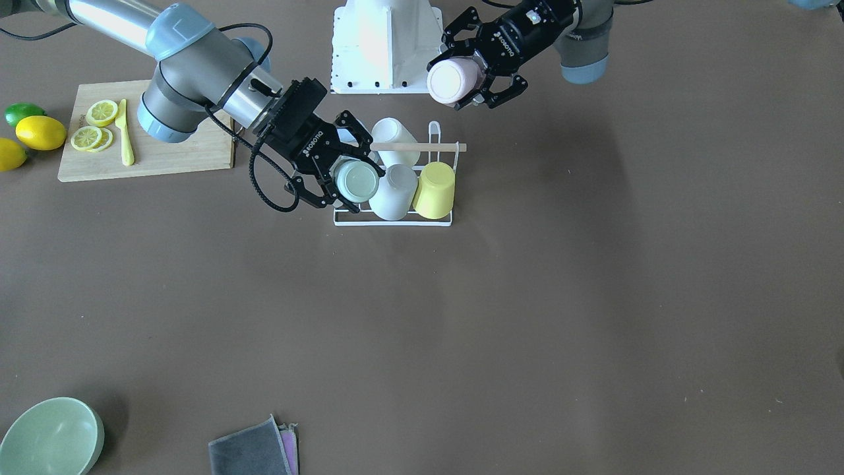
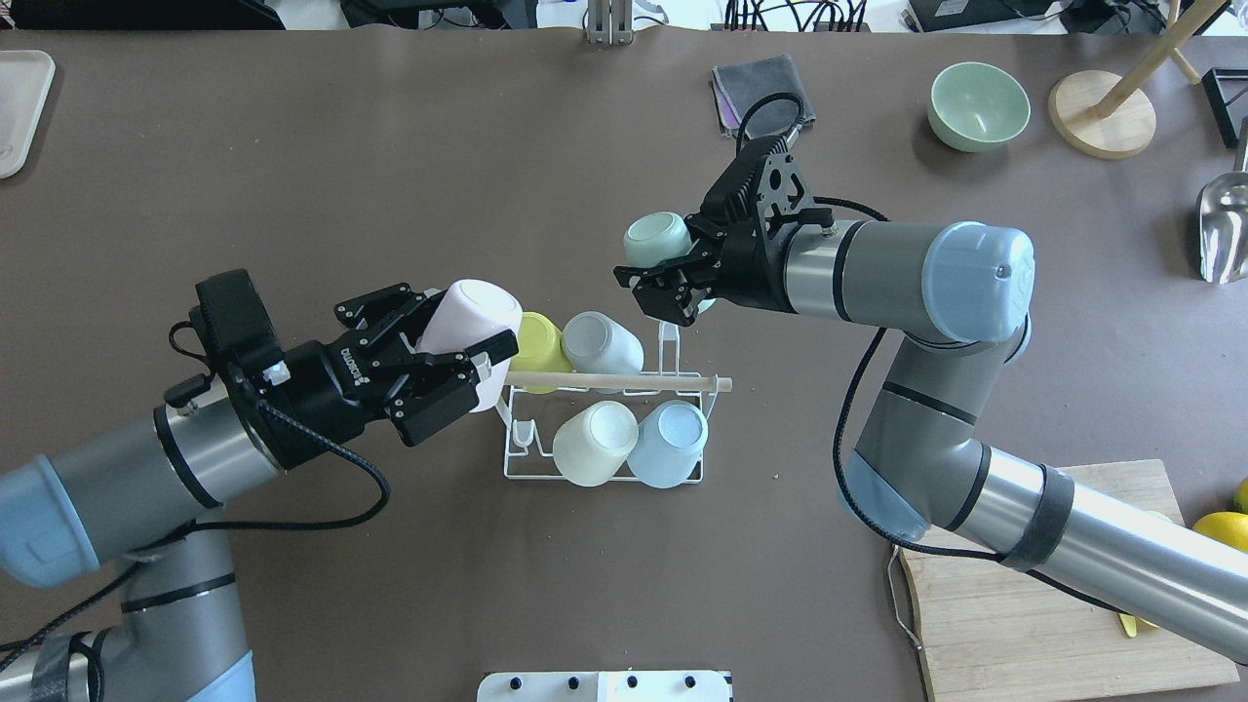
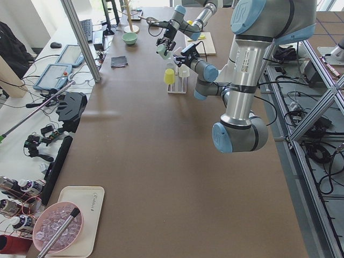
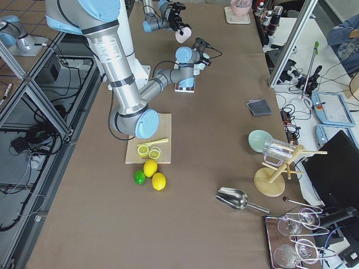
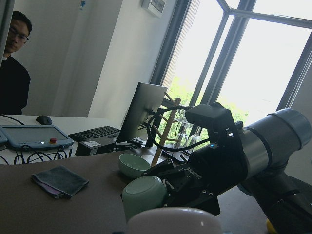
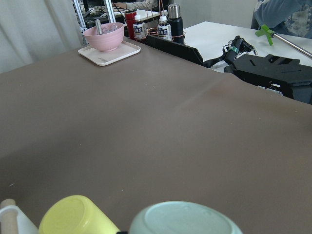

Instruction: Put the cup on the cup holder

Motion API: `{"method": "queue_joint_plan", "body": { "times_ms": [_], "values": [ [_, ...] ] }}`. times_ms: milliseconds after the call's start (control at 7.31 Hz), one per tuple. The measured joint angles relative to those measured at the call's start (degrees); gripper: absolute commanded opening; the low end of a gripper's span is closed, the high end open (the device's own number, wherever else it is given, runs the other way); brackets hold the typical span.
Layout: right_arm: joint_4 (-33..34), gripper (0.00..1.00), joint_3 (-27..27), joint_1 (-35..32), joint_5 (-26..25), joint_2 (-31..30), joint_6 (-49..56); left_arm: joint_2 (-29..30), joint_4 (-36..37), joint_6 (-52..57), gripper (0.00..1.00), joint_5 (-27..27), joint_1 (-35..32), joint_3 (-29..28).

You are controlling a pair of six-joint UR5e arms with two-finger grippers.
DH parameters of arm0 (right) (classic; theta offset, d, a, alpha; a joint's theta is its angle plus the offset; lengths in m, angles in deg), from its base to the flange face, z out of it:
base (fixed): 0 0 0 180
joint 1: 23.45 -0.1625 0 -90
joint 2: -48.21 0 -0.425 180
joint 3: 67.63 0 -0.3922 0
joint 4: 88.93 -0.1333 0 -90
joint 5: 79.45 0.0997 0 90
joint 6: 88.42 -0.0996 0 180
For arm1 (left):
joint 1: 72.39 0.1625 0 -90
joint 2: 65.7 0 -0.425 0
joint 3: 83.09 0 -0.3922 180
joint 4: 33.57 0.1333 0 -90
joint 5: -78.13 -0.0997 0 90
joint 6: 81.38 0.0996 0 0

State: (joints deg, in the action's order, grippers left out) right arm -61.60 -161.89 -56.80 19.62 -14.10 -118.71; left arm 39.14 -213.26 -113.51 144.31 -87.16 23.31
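The cup holder (image 2: pixel 604 476) is a white wire rack with a wooden rod (image 2: pixel 624 381) across its top, at mid-table. It carries several upturned cups: yellow (image 2: pixel 539 341), grey-white (image 2: pixel 600 341), cream (image 2: pixel 595 444) and light blue (image 2: pixel 671 444). My left gripper (image 2: pixel 458 336) is shut on a pale pink cup (image 2: pixel 473 312), held tilted above the rack's left end; it also shows in the front view (image 1: pixel 452 80). My right gripper (image 2: pixel 673 273) is shut on a mint-green cup (image 2: pixel 658 239), held over the rack's far right corner, next to the grey-white cup (image 1: pixel 393 191).
A wooden cutting board (image 1: pixel 165 155) with lemon slices and a yellow knife lies by the right arm, with lemons and a lime (image 1: pixel 39 132) beside it. A mint bowl (image 2: pixel 978 105) and a grey cloth (image 2: pixel 756 88) are at the far side. The white robot base (image 1: pixel 386 46) stands in front of the rack.
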Motion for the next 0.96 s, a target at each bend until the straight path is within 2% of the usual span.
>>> {"method": "queue_joint_plan", "body": {
  "times_ms": [137, 274, 958],
  "values": [
    [-0.02, 0.00, 0.08, 0.33, -0.13, -0.16, 0.09, 0.33, -0.03, 2.96, 0.00, -4.27, 2.74, -0.30],
    [-0.06, 0.00, 0.11, 0.73, -0.19, -0.34, 0.13, 1.17, -0.02, 4.35, 0.00, -6.32, 4.24, -1.24],
    [-0.17, 0.00, 0.03, 1.78, -0.28, -0.81, -0.34, 5.49, 0.12, 10.95, 0.00, -8.62, 5.48, -6.99]
  ]
}}
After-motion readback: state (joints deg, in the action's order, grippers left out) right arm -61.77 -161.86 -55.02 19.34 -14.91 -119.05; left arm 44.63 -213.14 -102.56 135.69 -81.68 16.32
